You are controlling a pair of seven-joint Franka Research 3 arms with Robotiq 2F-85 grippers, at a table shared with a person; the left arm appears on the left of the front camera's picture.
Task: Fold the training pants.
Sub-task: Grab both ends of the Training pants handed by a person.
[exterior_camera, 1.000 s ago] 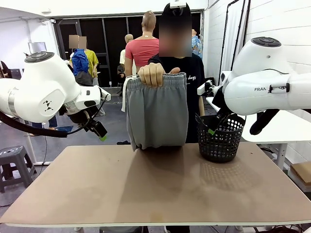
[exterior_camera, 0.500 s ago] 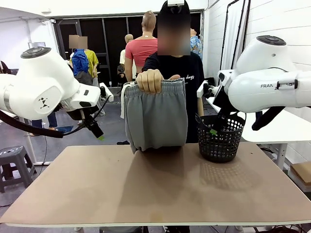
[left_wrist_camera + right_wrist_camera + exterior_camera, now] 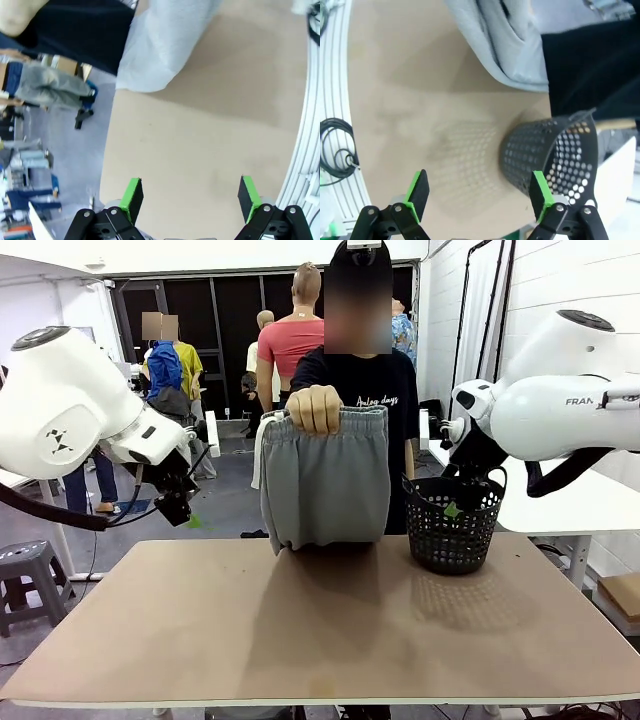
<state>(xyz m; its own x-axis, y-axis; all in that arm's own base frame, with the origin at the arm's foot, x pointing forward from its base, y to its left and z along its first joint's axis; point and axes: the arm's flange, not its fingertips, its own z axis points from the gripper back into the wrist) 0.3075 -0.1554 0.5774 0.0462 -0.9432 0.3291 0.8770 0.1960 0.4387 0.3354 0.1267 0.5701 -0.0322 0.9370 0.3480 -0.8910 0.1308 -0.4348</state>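
Note:
A person at the far side holds the light grey training pants point(image 3: 325, 480) up by the waistband with one hand point(image 3: 315, 408); they hang folded, their lower end touching the table point(image 3: 320, 630). My left gripper point(image 3: 183, 508) hovers open off the table's far left corner, well left of the pants. In the left wrist view the left gripper point(image 3: 190, 197) is open and empty, with the pants point(image 3: 165, 45) far ahead. My right gripper point(image 3: 455, 502) hangs open in front of the basket. In the right wrist view the right gripper point(image 3: 479, 194) is empty, with the pants point(image 3: 490, 35) beyond.
A black mesh basket point(image 3: 455, 525) stands at the table's far right, also in the right wrist view point(image 3: 545, 155). The person stands close behind the far edge. A stool point(image 3: 30, 575) sits on the floor at left.
Both grippers have turned, staying nearly in place. The person has lowered the pants slightly. Both grippers stayed open.

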